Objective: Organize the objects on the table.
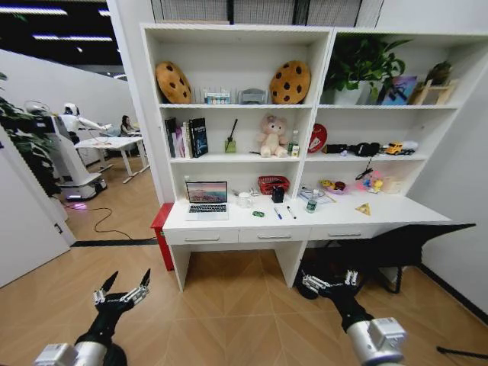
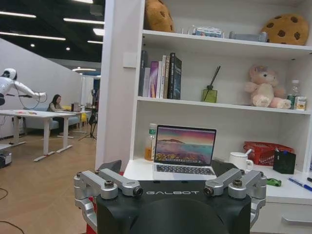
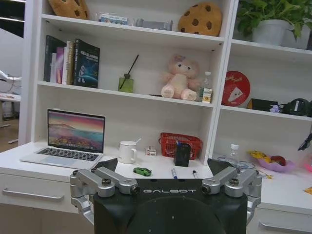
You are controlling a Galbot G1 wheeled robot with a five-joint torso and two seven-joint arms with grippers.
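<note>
— Where is the thin silver laptop (image 1: 207, 200)?

— On the left part of the long white desk (image 1: 396, 210), lid upright, screen facing the room. The two blue-and-white pens (image 1: 284, 213) lie with long axes pointing front to back.

— The claws?

— The left gripper (image 1: 122, 290) and right gripper (image 1: 329, 282) are held up level before the desk, fingers apart, holding nothing.

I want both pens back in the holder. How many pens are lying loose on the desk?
2. One pen lies just in front of the black pen holder; the other pen lies beside it, on the side away from the laptop. More may be hidden.
</note>
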